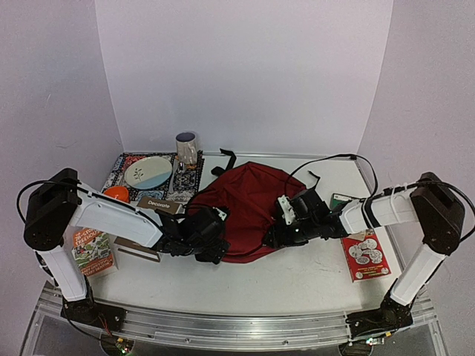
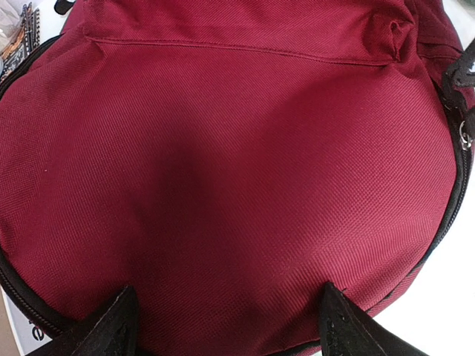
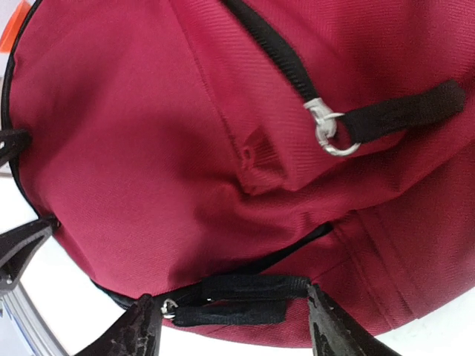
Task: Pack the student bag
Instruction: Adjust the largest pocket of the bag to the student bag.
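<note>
The bag [image 1: 249, 204] is lying slumped at the middle of the table [image 1: 297, 278], between the two arms. It is looking soft, light and floppy. Bare cloth would likely bunch and slip, so the black zip tab [image 3: 252, 287] or the stitched rim is probably the better hold. Both arms are reaching low and inward. The left gripper [image 2: 228, 291] is hovering wide open over the bag's near edge, holding nothing. The right gripper [image 3: 231, 298] is standing open astride the tab, not pinching it.
</note>
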Controlling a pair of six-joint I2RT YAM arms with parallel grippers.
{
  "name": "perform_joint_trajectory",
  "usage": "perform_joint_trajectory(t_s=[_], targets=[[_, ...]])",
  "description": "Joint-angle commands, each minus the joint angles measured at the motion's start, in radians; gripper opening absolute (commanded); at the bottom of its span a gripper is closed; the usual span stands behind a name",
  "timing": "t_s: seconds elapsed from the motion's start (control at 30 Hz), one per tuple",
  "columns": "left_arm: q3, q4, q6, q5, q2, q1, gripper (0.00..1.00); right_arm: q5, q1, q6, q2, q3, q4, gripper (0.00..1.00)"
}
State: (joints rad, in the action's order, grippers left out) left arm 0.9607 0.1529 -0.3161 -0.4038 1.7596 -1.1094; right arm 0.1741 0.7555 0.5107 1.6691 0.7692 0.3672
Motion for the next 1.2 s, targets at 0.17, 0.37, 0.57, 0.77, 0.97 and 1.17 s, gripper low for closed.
perform_joint_trajectory(t_s=[0.17, 0.37, 0.57, 0.77, 0.97, 1.17], targets=[[0.007, -0.034, -0.018, 0.029, -0.011, 0.003, 0.84, 0.127, -0.004, -0.012, 0.035, -0.004, 0.003, 0.70], [0.010, -0.042, -0.019, 0.037, -0.007, 0.003, 0.84, 0.220, 0.028, -0.017, 0.015, 0.005, 0.002, 0.63], [0.004, -0.050, -0.019, 0.034, -0.008, 0.003, 0.84, 0.259, 0.071, -0.007, -0.015, 0.049, 0.002, 0.54], [-0.013, -0.055, -0.018, 0.001, -0.021, 0.003, 0.84, 0.318, 0.111, -0.022, -0.012, 0.115, -0.002, 0.52], [-0.031, -0.070, -0.023, -0.012, -0.052, 0.003, 0.84, 0.131, 0.123, -0.043, -0.060, 0.122, -0.076, 0.52], [-0.042, -0.097, -0.017, 0.022, -0.093, 0.003, 0.83, -0.064, 0.089, -0.051, -0.118, 0.079, -0.134, 0.52]])
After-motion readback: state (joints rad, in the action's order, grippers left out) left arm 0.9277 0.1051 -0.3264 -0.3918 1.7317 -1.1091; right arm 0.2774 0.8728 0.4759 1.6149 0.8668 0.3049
